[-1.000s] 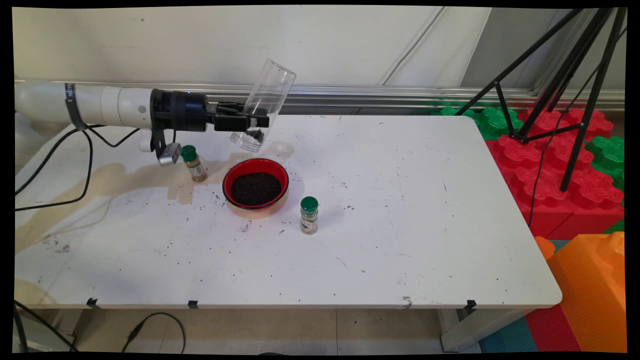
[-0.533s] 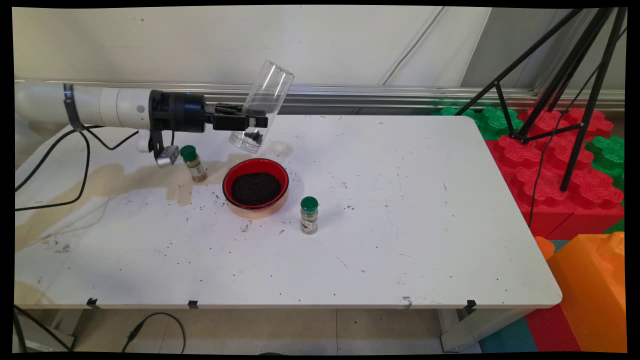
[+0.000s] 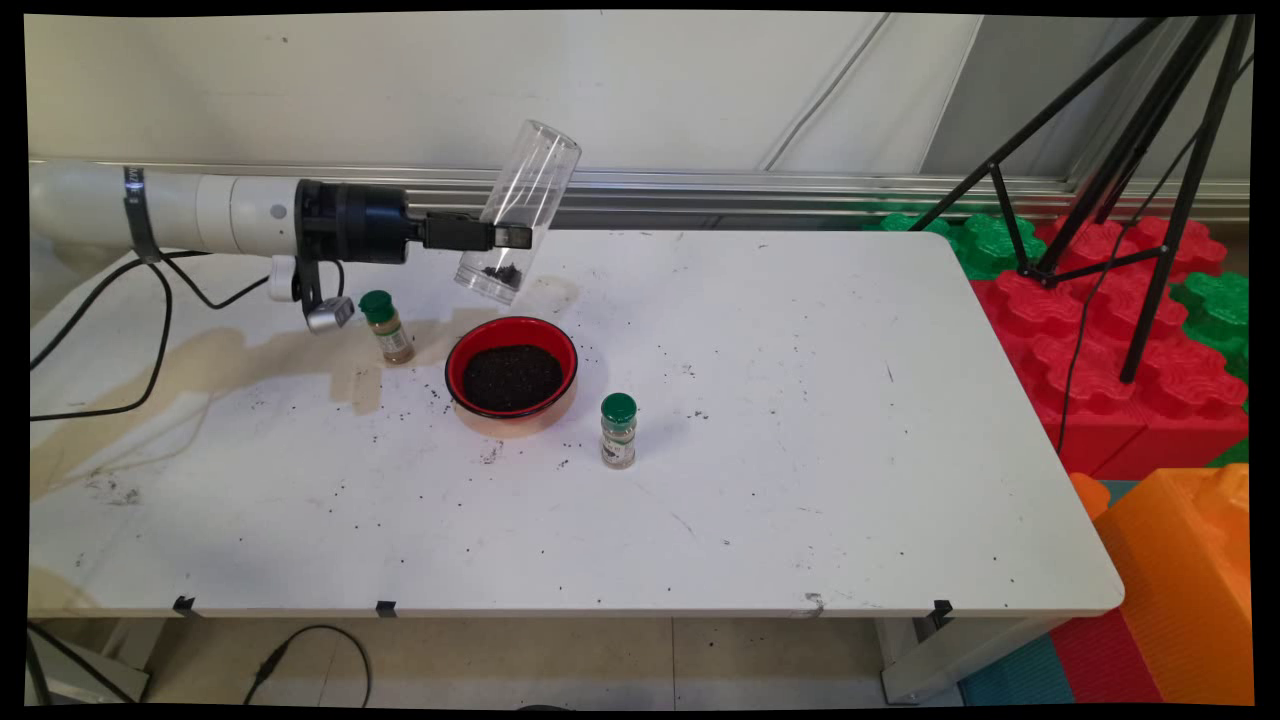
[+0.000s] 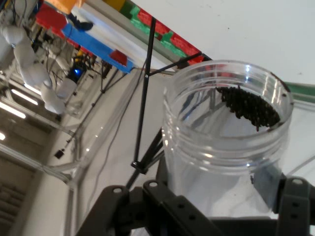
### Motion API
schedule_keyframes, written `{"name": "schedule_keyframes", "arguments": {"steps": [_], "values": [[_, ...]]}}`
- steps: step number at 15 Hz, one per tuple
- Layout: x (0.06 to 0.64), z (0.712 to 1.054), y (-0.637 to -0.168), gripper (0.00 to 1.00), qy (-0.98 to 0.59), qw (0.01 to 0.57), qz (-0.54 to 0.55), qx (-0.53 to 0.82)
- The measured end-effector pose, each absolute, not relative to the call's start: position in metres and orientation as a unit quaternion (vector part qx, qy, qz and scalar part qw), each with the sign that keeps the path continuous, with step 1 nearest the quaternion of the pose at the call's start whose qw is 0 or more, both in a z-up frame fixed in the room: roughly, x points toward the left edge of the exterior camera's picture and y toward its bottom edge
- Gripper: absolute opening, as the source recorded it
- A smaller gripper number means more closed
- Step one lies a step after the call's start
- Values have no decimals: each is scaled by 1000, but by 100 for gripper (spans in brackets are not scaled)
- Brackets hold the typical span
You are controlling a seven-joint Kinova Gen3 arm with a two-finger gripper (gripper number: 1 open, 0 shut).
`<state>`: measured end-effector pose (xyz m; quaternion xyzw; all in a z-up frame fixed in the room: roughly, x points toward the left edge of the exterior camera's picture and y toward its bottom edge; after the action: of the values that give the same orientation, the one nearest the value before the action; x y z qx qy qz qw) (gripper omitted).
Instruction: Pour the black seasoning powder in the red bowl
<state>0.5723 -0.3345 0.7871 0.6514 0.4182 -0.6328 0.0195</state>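
1. While the arm reaches in level from the nine o'clock side, its gripper (image 3: 497, 237) is clamped round a clear plastic jar (image 3: 518, 211), held in the air above the white table (image 3: 800, 420).
2. The jar leans, its upper end toward one o'clock and its lower end just above the far rim of a red bowl (image 3: 511, 375).
3. The main view shows the bowl filled with dark grains, with two green-capped spice bottles: one (image 3: 386, 326) at its ten o'clock, another (image 3: 618, 430) at its four o'clock.
4. Only the hand view shows the jar (image 4: 224, 142) close up: a threaded open mouth, with a clump of dark grains (image 4: 248, 106) clinging inside near the rim.
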Motion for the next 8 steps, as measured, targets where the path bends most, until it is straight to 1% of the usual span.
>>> {"name": "schedule_keyframes", "arguments": {"steps": [8], "values": [[579,789,-336,0,508,-54,-630,585]]}}
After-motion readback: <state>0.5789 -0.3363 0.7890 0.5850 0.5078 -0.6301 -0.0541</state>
